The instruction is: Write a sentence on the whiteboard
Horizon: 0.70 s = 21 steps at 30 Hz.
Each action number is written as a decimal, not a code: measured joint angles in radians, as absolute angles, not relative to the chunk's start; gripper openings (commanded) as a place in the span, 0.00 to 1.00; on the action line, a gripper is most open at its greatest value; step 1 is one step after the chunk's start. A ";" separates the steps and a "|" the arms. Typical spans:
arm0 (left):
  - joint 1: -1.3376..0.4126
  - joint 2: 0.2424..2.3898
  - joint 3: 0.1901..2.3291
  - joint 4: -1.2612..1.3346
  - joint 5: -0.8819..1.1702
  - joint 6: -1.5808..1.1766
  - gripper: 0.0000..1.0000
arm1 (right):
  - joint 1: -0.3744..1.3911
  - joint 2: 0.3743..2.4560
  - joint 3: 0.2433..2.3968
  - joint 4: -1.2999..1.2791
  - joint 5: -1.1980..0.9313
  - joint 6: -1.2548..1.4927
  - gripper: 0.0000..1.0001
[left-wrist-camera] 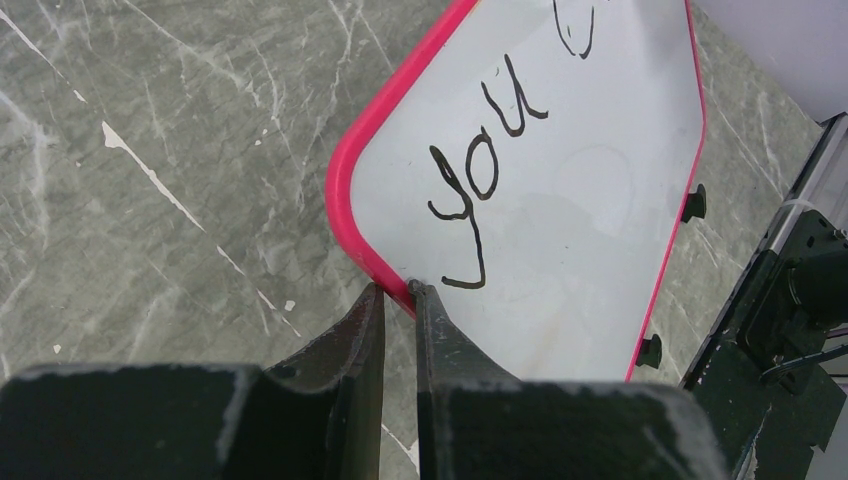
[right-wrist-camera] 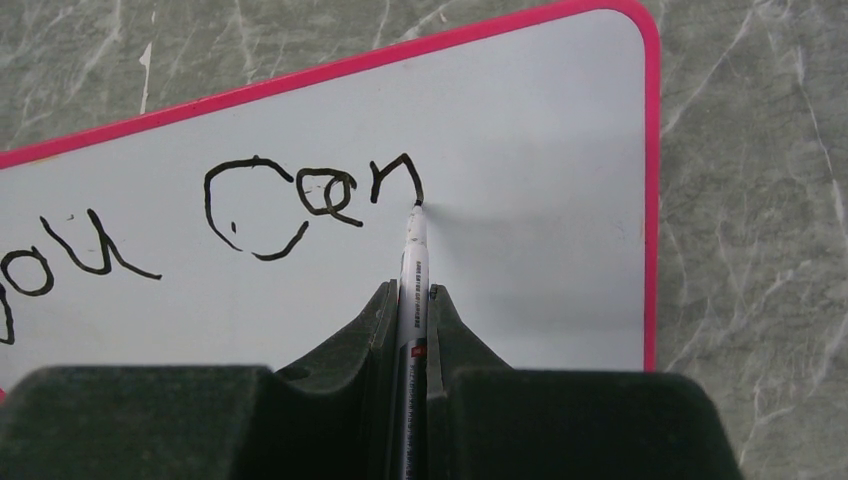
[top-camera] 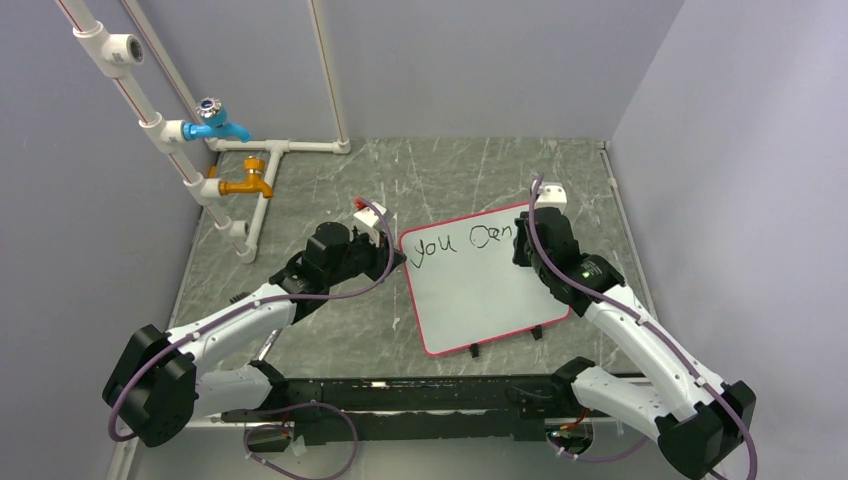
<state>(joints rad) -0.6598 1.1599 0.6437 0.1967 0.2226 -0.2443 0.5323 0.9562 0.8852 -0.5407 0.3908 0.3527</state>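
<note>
1. On the tabletop (top-camera: 300, 190), center-right: the whiteboard (top-camera: 480, 295) is propped up at a slant and skewed a bit. Far-left corner points toward the L arm, black feet on the near edge face the arm bases.
2. R gripper (right-wrist-camera: 408, 292) is clamped on a marker (right-wrist-camera: 413, 250), barrel running straight out btwn the fingers. Tip touches the board face at the foot of the last stroke of "Cen".
3. Key relation: the text line runs L→R along the board's far edge, "you" then "Cen". Bare white lies to the right of the tip, up to the right rim, so next strokes should go rightward, away from the L gripper. My read: room for only a few more letters on that line, then a new row lower down.
4. L gripper (left-wrist-camera: 398, 292) sits at the board's left edge near the "y". Fingers are pressed nearly together w/ the pink rim btwn the tips, so it looks to be pinching the rim to steady the board.
5. Pose: R arm reaches fwd over the board's right side, wrist pitched down. L arm is stretched low across the table, wrist aimed at the rim. R is the writing arm and the nearer one to the open space.
6. Progress est: sentence partly written, more to go.
</note>
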 measured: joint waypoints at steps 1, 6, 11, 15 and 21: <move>-0.660 1.160 0.644 0.197 0.223 -0.244 0.00 | 0.533 0.952 0.885 -0.544 0.389 0.355 0.00; -0.660 1.160 0.644 0.196 0.222 -0.244 0.00 | 0.532 0.921 0.885 -0.571 0.388 0.363 0.00; -0.660 1.155 0.644 0.193 0.222 -0.244 0.00 | 0.532 0.884 0.897 -0.598 0.388 0.367 0.00; -0.661 1.148 0.648 0.178 0.222 -0.237 0.03 | 0.532 0.869 0.915 -0.604 0.389 0.370 0.00; -0.661 1.147 0.659 0.154 0.221 -0.226 0.16 | 0.532 0.864 0.919 -0.614 0.388 0.371 0.00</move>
<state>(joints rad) -0.6609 1.1469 0.6590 0.1543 0.2214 -0.2260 0.5323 0.8639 0.9192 -0.6136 0.3882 0.3706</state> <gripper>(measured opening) 0.161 0.124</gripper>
